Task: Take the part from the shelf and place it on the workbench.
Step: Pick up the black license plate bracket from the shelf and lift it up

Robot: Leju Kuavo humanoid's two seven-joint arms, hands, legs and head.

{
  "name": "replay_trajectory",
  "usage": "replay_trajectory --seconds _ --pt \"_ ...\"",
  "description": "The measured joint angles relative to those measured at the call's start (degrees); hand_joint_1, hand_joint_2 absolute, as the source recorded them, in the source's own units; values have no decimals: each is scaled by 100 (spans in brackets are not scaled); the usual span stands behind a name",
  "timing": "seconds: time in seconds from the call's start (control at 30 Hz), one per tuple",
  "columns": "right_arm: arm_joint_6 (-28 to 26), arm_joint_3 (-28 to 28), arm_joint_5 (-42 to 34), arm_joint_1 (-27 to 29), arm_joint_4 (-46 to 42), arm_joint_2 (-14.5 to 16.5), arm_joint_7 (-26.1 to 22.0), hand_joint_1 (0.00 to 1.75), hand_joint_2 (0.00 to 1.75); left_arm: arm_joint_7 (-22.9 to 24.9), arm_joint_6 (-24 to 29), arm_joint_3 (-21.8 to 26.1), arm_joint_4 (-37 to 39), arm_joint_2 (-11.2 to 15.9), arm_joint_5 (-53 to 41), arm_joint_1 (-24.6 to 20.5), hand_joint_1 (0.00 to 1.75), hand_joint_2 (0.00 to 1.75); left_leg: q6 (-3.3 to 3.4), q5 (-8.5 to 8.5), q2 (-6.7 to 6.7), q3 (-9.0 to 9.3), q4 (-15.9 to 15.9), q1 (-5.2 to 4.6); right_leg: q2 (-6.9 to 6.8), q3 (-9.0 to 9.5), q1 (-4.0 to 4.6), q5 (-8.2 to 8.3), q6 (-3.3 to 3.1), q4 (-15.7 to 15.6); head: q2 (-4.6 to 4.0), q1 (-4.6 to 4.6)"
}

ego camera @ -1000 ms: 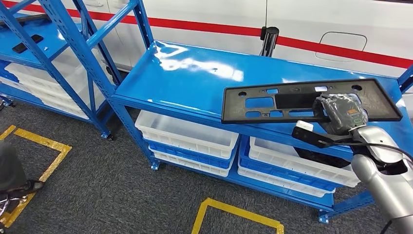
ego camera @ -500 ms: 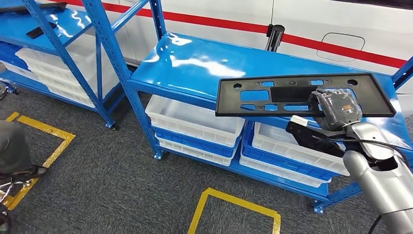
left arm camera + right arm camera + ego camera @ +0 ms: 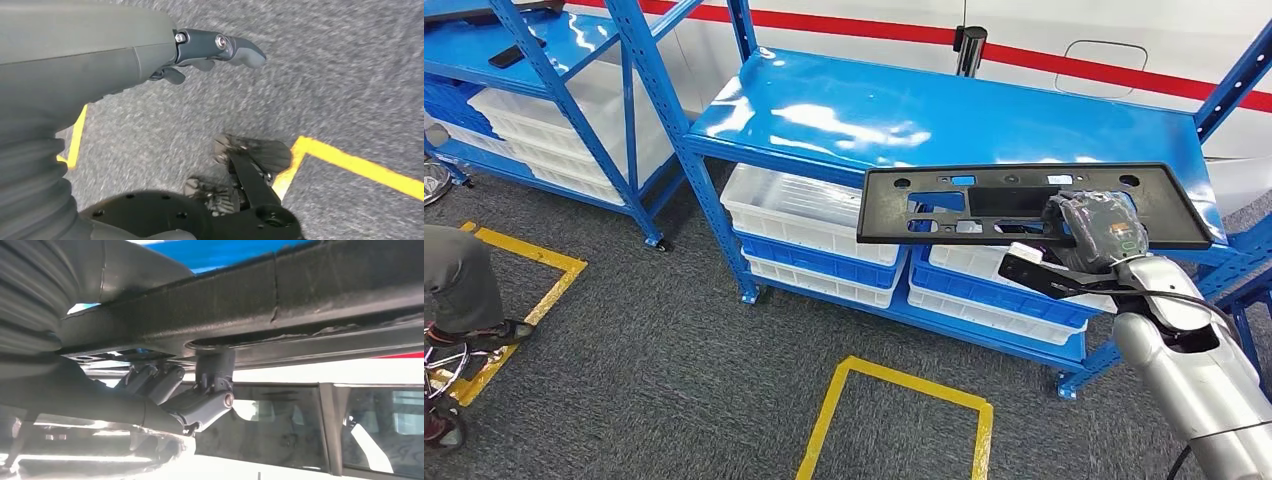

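black part (image 3: 984, 205) held by right hand (image 3: 1099, 232), unlabelled.

The head view looks down from high at the glossy blue metal shelf (image 3: 944, 125). The right wrist view sits close under the long black plastic panel (image 3: 280, 295), shared with the head view; the left wrist view faces grey carpet floor (image 3: 340, 85).

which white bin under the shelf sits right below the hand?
The right-hand white bin, partly hidden behind the black panel the right hand holds. The left white bin has only its right end hidden by it.
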Motion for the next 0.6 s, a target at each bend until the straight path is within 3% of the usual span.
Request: replay_trajectory --seconds 0.03,0.07,0.13,0.2,0.27,0.3,0.37,0.43,0.53,0.57,0.6 --pt "-2 -10 5 19 -1 10 -3 175 175 -2 -1 0 1 -1 -2 3 0 175 -23 -228 0 -63 372 20 -1 -76 8 65 -7 6 0 -5" --pt "-3 -23 7 44 -1 20 -4 175 175 -5 -3 0 1 -2 -5 4 0 175 -33 -334 0 -80 669 38 -1 -154 15 123 -2 12 0 -6" --pt "-7 -63 7 122 -9 39 -12 175 175 -13 -14 0 1 -3 -21 3 0 175 -24 -196 0 139 739 59 -1 -289 23 223 22 23 0 -7" --pt "-10 -135 11 226 -52 49 -37 175 175 -22 -31 0 1 -3 -50 -1 0 175 16 -27 -10 712 68 64 0 -386 26 310 63 26 0 -7" --pt "-16 -225 20 296 -121 54 -60 175 175 -33 -42 0 0 -3 -71 -7 0 175 65 -56 -34 1165 -592 28 -3 -433 28 397 137 10 0 3" --pt "-25 -259 22 312 -151 58 -67 175 175 -36 -44 0 0 -3 -74 -9 0 175 91 -96 -43 1239 -744 -1 -5 -445 22 443 184 -8 0 1" --pt "-42 -307 28 343 -189 66 -74 175 175 -39 -44 0 1 -3 -79 -6 0 175 169 6 -36 1212 -818 -34 -4 -473 20 522 271 -42 0 2" --pt "-46 -351 70 398 -210 61 -78 175 175 -39 -44 0 0 -7 -95 -11 0 175 266 142 -4 1143 -892 -29 8 -584 39 368 262 104 0 15" --pt "-48 -425 310 520 -287 48 -56 175 175 -49 -44 0 0 -9 -143 -15 0 175 357 299 12 950 -925 -56 20 -909 55 -292 128 1064 0 51" --pt "-48 -453 419 583 -330 38 -40 175 175 -59 -44 0 1 -9 -157 -13 0 175 359 343 9 879 -925 -69 22 -980 62 -404 133 1407 0 55" --pt "-46 -480 511 648 -375 24 -26 175 175 -69 -45 0 1 -10 -172 -11 0 175 358 393 8 812 -922 -78 24 -981 71 -409 167 1604 0 55"
